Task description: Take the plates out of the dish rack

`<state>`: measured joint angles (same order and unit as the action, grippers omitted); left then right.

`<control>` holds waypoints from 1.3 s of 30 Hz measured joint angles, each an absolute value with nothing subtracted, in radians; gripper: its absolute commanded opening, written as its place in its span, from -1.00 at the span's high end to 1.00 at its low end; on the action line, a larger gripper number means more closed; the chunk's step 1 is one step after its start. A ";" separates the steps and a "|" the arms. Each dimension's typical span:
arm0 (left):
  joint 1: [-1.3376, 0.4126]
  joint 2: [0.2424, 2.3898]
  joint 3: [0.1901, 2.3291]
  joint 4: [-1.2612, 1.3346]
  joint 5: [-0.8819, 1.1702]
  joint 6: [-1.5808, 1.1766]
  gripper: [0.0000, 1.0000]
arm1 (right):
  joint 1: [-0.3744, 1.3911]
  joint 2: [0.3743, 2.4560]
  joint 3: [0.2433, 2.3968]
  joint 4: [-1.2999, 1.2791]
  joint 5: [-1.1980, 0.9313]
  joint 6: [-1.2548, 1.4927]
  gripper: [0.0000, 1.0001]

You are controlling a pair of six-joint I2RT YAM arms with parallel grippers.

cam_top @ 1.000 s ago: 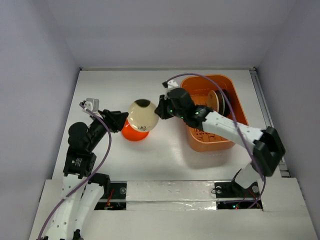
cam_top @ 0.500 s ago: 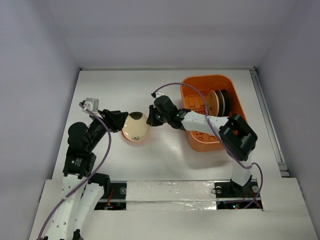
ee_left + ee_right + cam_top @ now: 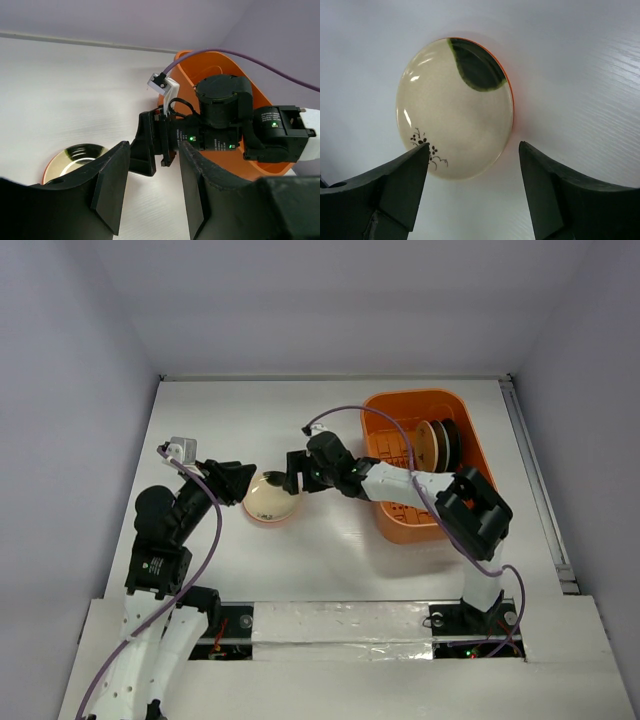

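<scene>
white table (image 3: 330, 565), pale grey walls (image 3: 330, 300), orange dish rack (image 3: 479, 445)

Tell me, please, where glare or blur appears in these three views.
Right wrist: white glare streaks on the left of the cream plate; the right pincer, near the lens, looks dark and soft. Left wrist: that plate shines strongly. Top external: even light, sharp, only faint shadows.
</scene>
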<state>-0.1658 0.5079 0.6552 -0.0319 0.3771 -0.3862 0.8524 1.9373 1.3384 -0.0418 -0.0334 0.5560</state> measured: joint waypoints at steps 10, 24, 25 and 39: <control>-0.166 0.506 0.655 -0.032 0.377 -0.386 0.19 | 0.852 1.704 1.336 -0.163 0.160 0.459 1.00; -0.166 0.506 0.655 -0.035 0.377 -0.386 0.19 | 0.558 1.325 1.287 -0.398 0.690 0.300 -0.06; -0.166 0.506 0.655 -0.035 0.377 -0.386 0.19 | 0.544 1.340 1.274 -0.414 0.709 0.294 -0.02; -0.166 0.506 0.655 -0.035 0.377 -0.386 0.19 | 0.464 1.488 1.213 -0.498 0.725 0.265 0.16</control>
